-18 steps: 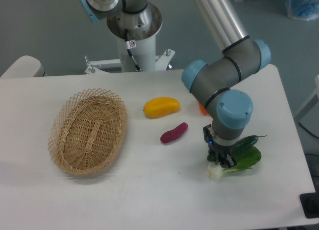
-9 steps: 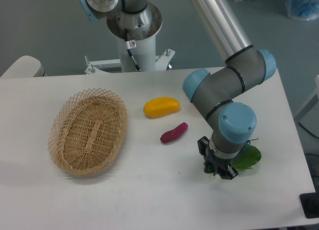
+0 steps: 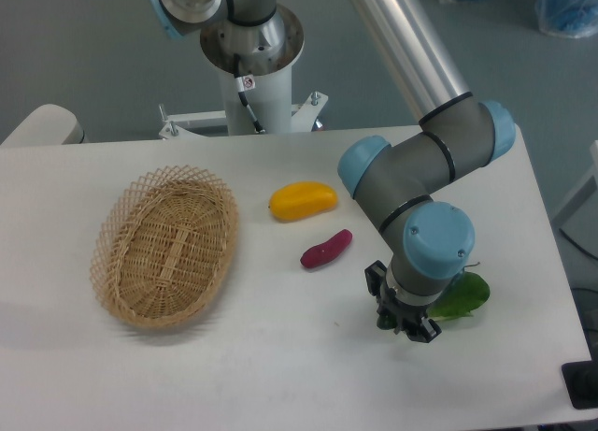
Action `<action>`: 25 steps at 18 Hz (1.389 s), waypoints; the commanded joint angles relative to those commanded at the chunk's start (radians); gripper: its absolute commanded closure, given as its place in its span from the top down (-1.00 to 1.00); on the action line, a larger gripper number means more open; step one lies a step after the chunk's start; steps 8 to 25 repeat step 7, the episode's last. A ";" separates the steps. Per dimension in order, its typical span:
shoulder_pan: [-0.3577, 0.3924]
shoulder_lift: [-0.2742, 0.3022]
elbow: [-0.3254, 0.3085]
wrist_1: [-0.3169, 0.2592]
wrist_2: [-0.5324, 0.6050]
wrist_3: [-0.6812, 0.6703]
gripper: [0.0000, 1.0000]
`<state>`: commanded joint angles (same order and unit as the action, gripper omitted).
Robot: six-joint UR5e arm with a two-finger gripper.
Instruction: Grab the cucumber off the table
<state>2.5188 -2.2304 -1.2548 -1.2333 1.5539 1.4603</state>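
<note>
The cucumber is almost wholly hidden behind my arm's blue wrist; only its dark green end shows at the gripper's lower left, and a thin dark stem tip (image 3: 470,264) may show at the wrist's right edge. The bok choy's green leaf (image 3: 464,295) pokes out to the right of the wrist, its white stalk hidden. My gripper (image 3: 404,321) points down at the white table (image 3: 280,356), just left of the leaf. Its dark fingers are some way above the tabletop. I cannot tell whether they are open or shut, or whether they hold anything.
A purple-red sweet potato (image 3: 326,249) lies left of the gripper. A yellow fruit (image 3: 303,200) lies behind it. A wicker basket (image 3: 166,245) stands at the left. The arm's base column (image 3: 252,66) is at the back.
The wrist and gripper have shifted left and toward the table's front. The cucumber and the bok choy's white stalk, visible a second ago, are now almost wholly covered by the wrist.
</note>
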 joint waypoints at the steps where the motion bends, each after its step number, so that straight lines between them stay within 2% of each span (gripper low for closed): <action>1: -0.002 0.000 0.001 0.002 0.000 0.002 -0.40; 25: -0.002 0.000 -0.003 0.002 0.000 0.003 -0.40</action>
